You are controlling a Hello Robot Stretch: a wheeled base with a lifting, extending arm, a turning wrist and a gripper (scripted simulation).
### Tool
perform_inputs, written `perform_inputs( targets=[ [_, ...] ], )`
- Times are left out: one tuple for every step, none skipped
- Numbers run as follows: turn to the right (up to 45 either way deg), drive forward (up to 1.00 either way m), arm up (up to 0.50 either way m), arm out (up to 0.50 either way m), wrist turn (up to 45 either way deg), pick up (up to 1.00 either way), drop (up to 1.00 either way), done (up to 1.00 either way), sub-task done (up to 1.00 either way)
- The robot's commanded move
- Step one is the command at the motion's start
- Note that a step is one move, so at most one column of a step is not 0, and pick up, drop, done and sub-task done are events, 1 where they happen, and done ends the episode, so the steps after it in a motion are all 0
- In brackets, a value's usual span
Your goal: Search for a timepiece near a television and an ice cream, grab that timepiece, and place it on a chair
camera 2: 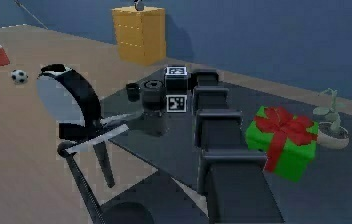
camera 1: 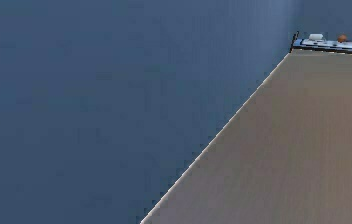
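Gripper [camera 2: 139, 95] at a glossy dark table [camera 2: 169, 150], with a dark blob at the fingers' end.
The tabletop is smooth and mirror-like. The timepiece has a round grey face with a black rim. A green box [camera 2: 284, 150] crossed by red ribbon sits on the table right of the arm [camera 2: 219, 135]. The dark blob, short and rounded, lies at the fingers' end. Whether it is the timepiece, which way it points, how the fingers stand and whether they hold anything cannot be told.

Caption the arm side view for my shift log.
Arm extended across a dark table with a short dark blob at the fingers' end, red-ribboned green gift box alongside, yellow dresser beyond.
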Motion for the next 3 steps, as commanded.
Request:
perform_inputs(
  targets=[
    [0.0,0.0,0.0,0.0,-45.0,0.0,0.0,0.0,0.0],
    [0.0,0.0,0.0,0.0,-15.0,0.0,0.0,0.0,0.0],
    [0.0,0.0,0.0,-0.18,0.0,0.0,0.0,0.0,0.0]
  ],
)
